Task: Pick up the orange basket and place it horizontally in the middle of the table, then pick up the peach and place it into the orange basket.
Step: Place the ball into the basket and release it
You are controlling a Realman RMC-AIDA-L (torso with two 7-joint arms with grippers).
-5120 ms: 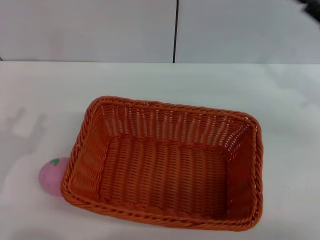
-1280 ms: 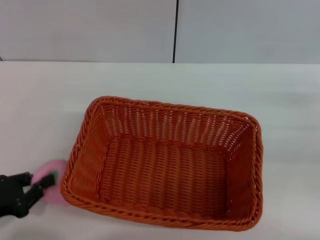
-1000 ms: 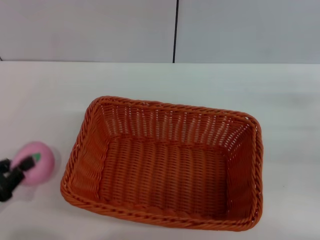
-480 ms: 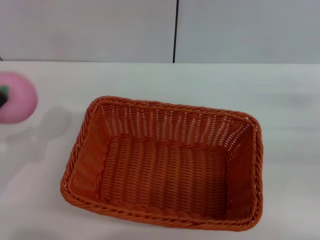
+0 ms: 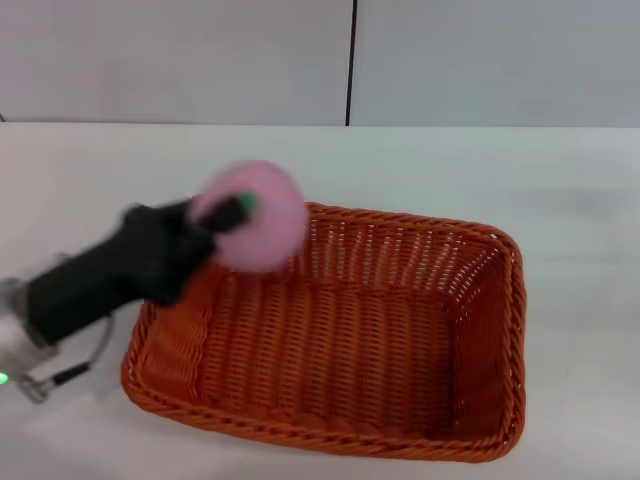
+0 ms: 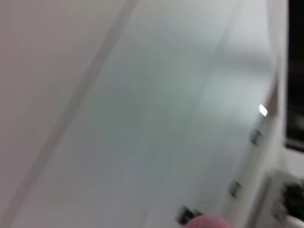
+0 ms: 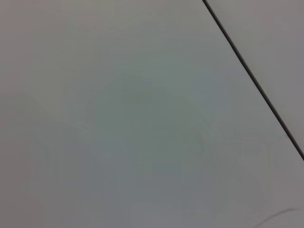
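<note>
Carrying the peach [image 5: 255, 215] over the basket [image 5: 340, 340] is the step in hand, as I judge it: my left gripper [image 5: 228, 213] is clenched on the fruit at the upper left of the basket, above its far left corner. The basket sits lengthwise at the middle of the table [image 5: 560, 190], so that part looks done. Next I need to move further over the open weave, lower, and let go. The peach is a smooth pink ball; the basket is orange wicker with sloping sides and a braided rim. My right gripper is out of view.
</note>
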